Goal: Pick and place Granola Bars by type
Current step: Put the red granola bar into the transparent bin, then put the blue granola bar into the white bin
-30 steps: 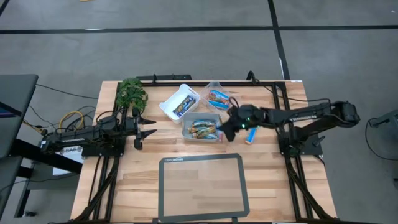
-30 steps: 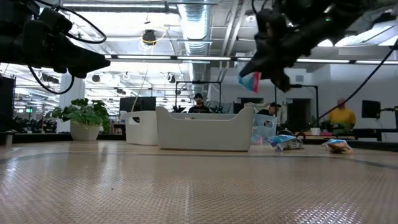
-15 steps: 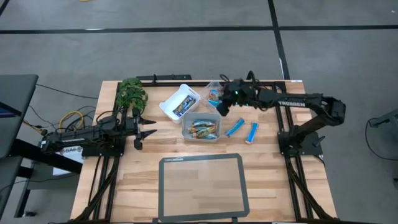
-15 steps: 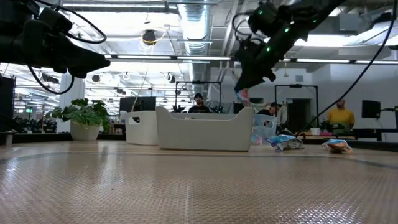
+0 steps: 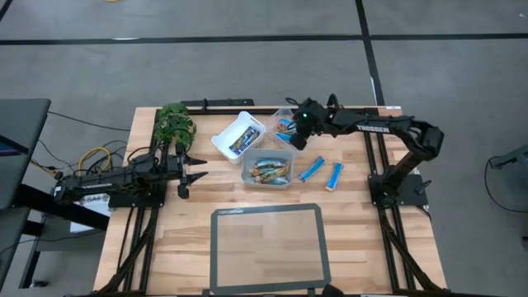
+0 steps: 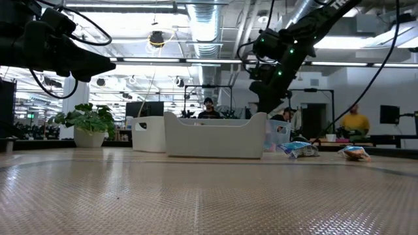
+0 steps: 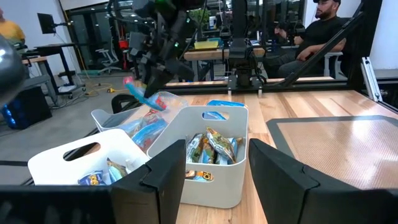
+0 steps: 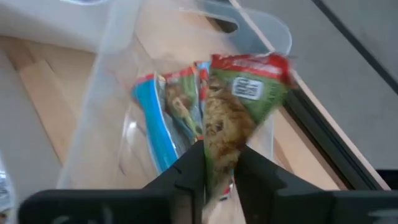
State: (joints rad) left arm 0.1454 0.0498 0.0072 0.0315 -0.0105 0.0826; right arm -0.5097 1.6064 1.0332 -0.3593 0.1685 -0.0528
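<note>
My right gripper (image 5: 295, 137) is over the clear tub (image 5: 285, 115) at the table's far middle, shut on a blue granola bar (image 8: 235, 109). More blue bars (image 8: 163, 124) lie in that tub. The middle white tub (image 5: 268, 169) holds tan-brown bars (image 7: 211, 146), and the left white tub (image 5: 238, 134) holds dark bars. Two blue bars (image 5: 311, 170) (image 5: 334, 176) lie flat on the table to the right of the middle tub. My left gripper (image 5: 198, 169) waits open at the table's left (image 7: 214, 168). My right gripper pinches the blue bar by one end (image 8: 219, 158) between its two fingers (image 8: 186, 171). The rest of the bar sticks out past the fingertips. It comes slanting down from the right, and the bar (image 7: 138, 93) is lifted clear above the clear tub.
A small green plant (image 5: 173, 122) stands at the far left corner. A dark-framed mat (image 5: 268, 246) lies at the near middle. The three tubs stand close together. People sit and stand in the room beyond the table (image 6: 209, 108).
My right gripper has carried the blue bar from beside the middle tub's right side toward the table's far edge and a little left, and now stands over the clear tub. One blue bar it had covered on the table now shows.
</note>
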